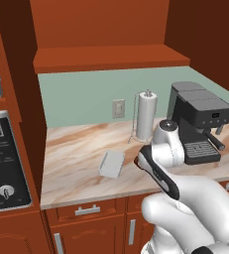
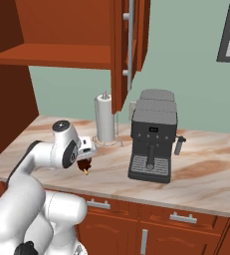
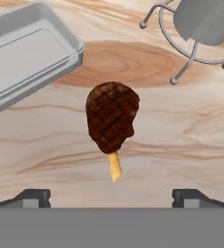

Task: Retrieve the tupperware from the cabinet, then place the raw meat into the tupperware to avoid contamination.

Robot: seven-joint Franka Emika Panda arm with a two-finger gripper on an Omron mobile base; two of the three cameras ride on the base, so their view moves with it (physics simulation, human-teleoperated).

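The raw meat (image 3: 111, 122) lies on the counter directly below the pincer (image 3: 111, 197), centred between the two finger tips, with its tan bone end pointing toward the pincer. The pincer stands fully open above the meat; its fingers are well apart and touch nothing. The tupperware (image 3: 28, 55) sits empty on the counter just beyond the meat and to one side of the pincer line, apart from the meat. Count: one piece of meat, one tupperware, one paper-towel roll (image 1: 146, 115) on a wire stand, one coffee machine (image 2: 152, 136). The roll stands beyond the pincer on the other side from the tupperware; the coffee machine stands farther off past the roll. The counter (image 1: 76, 149) is marbled beige-and-brown stone over reddish-brown drawer fronts (image 1: 87, 210) with short silver handles. Above the pincer, the cabinet (image 2: 129, 45) door hangs open, its long silver bar handle visible. The back wall is pale green.
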